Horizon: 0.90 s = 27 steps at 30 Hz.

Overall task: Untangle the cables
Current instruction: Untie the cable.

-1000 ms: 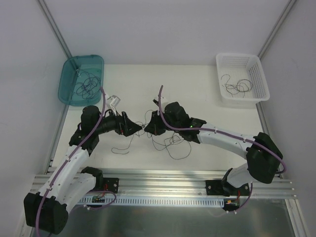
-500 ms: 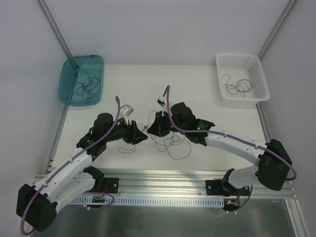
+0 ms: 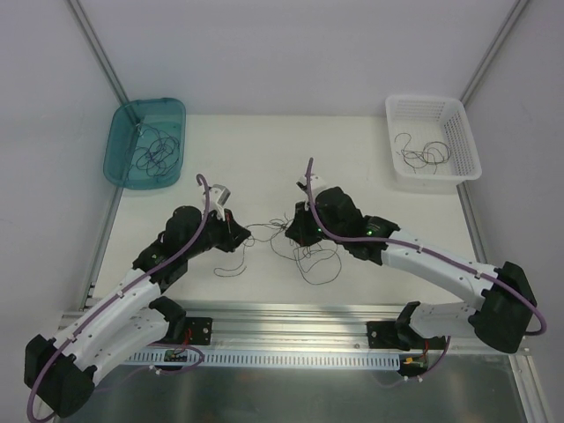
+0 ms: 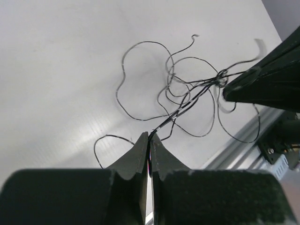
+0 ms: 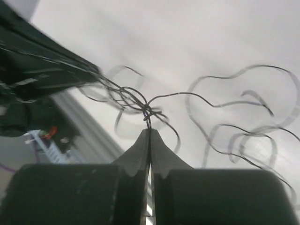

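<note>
The cables point(image 3: 308, 257) are thin dark strands in loose loops at the table's middle. My left gripper point(image 3: 244, 234) and right gripper point(image 3: 289, 231) face each other just above them, with a few strands point(image 3: 265, 227) stretched between the two. In the left wrist view the left gripper point(image 4: 150, 137) is shut on a strand that runs up to the knot of cables point(image 4: 219, 76) by the right gripper's dark finger point(image 4: 262, 84). In the right wrist view the right gripper point(image 5: 149, 130) is shut on the cables at their knot point(image 5: 146, 111), with more loops point(image 5: 234, 122) lying on the table to the right.
A teal bin point(image 3: 119, 154) at the back left holds several loose strands. A white basket point(image 3: 464, 132) at the back right holds a few more. An aluminium rail point(image 3: 291, 319) runs along the near edge between the arm bases.
My left gripper has shut on a strand and come down a little. The right gripper has shifted right, and the strands between them have stretched out.
</note>
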Tool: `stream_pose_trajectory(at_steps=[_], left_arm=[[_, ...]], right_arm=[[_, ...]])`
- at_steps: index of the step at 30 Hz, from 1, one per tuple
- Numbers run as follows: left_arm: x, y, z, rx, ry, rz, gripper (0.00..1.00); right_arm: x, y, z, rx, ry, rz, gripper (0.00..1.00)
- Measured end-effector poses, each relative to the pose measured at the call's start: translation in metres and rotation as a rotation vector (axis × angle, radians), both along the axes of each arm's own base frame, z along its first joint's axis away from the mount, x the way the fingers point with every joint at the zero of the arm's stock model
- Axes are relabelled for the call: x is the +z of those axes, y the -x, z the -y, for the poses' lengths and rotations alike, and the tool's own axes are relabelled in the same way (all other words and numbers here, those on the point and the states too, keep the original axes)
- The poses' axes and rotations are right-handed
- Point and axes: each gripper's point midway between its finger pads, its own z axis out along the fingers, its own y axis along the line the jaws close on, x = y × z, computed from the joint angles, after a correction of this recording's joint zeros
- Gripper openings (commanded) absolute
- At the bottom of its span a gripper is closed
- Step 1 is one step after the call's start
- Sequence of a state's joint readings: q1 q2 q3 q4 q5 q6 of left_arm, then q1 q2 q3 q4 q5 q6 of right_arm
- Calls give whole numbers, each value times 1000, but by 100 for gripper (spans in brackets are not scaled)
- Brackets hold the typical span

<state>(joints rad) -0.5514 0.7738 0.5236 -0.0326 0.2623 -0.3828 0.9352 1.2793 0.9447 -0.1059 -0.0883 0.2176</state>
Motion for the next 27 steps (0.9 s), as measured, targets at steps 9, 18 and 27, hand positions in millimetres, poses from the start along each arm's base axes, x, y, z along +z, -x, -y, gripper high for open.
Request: stream_pose_trajectory(at_steps=[9,18,27], left_arm=[[16,-17,-43,240,-130,12,0],[33,-39,-125,571,-233,-47,0],[42,-43,-175,746,-356,-70,0]], right_arm=[[-7,-34,108,-337,193,79,1],[-18,-48,242,-745,352,40,1],[-17,-37,305,-940,399,-39,1]])
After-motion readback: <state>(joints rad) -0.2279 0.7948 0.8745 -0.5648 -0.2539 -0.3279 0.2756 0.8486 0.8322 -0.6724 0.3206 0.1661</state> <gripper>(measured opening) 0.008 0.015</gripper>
